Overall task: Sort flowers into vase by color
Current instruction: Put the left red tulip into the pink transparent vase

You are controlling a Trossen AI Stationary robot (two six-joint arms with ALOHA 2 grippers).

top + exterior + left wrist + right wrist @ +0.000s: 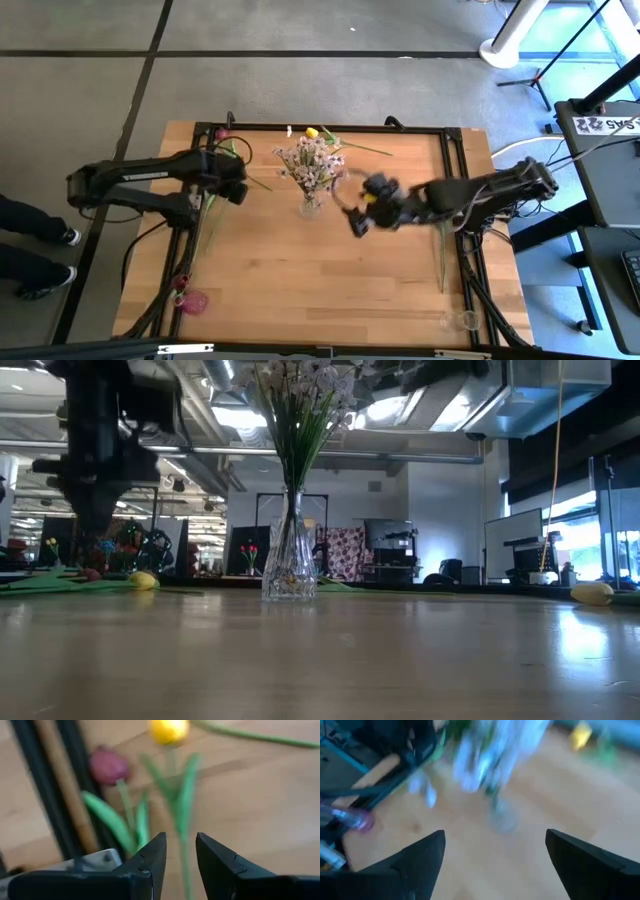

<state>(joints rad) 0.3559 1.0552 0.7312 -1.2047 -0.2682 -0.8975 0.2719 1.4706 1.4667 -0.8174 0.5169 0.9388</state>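
A clear glass vase (311,206) (289,565) stands mid-table and holds a spray of white-pink blossoms (314,164). My left gripper (238,189) (181,852) is open, low over flowers lying by the table's left edge. Its fingers stand on either side of a yellow tulip's green stem (186,820), below the yellow bud (169,730). A dark red tulip (107,766) lies beside it. Another yellow tulip (313,132) lies near the far edge. My right gripper (357,214) (495,845) hangs wide open just right of the vase.
A small pink vase (193,300) stands at the near left corner and a clear one (461,320) at the near right. A green stem (441,262) lies along the right side. A black frame (455,132) edges the table. Bare wood shows in the near middle.
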